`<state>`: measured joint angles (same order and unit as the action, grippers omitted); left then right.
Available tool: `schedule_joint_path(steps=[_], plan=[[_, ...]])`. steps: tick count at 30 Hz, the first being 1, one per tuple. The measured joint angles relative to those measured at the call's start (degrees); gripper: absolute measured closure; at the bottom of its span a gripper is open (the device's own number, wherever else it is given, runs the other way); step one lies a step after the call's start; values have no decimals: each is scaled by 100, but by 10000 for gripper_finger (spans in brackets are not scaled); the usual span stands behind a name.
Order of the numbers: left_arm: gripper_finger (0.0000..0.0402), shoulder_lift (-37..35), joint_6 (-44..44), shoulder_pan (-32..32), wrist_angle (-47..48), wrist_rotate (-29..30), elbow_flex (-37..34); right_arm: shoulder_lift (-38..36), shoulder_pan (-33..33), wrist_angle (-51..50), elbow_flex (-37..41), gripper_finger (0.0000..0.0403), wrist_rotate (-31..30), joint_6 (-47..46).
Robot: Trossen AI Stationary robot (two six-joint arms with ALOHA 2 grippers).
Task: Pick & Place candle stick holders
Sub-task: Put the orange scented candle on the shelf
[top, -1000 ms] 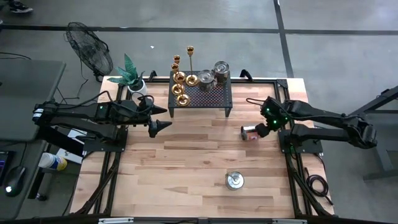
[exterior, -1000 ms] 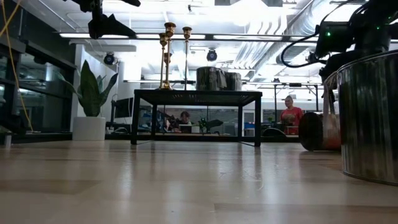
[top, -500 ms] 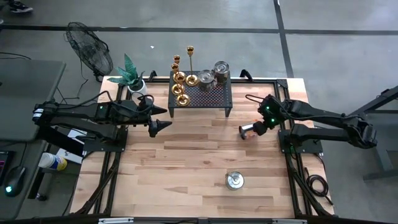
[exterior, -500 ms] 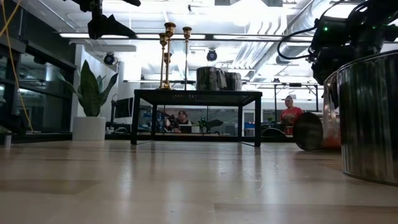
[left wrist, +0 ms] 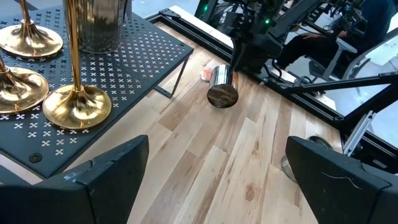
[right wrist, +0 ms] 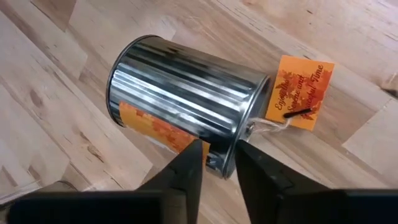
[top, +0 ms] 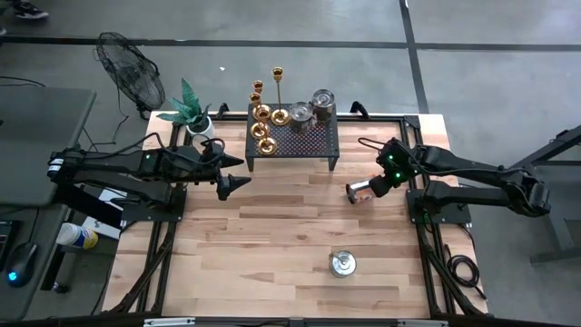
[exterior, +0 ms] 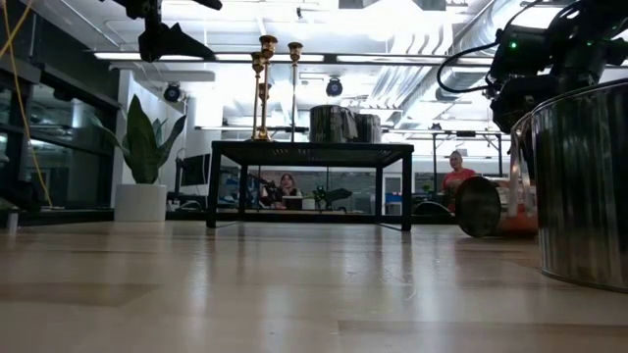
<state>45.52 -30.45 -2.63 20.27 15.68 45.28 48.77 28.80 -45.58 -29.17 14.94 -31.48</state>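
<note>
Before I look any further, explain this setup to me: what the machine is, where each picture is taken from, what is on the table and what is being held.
Two dark robot arms work at a wooden table. One picture looks straight down, one looks level across the tabletop, and one comes from each arm's wrist.

At the back stands a black perforated rack carrying gold candle stick holders and metal tins. A potted plant stands beside it. Another tin stands upright near the front.

The right pincer has its fingers either side of the rim of a tin lying on its side, which carries an orange tag. The left pincer hovers open, holding nothing.
</note>
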Motion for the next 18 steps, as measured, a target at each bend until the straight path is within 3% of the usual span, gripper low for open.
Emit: schedule_joint_path(steps=[9, 18], plan=[[27, 0, 1, 0, 0, 2, 0, 0, 0, 4, -2, 395, -41, 79], [27, 0, 19, 0, 2, 2, 0, 0, 0, 4, -2, 402, -56, 172]])
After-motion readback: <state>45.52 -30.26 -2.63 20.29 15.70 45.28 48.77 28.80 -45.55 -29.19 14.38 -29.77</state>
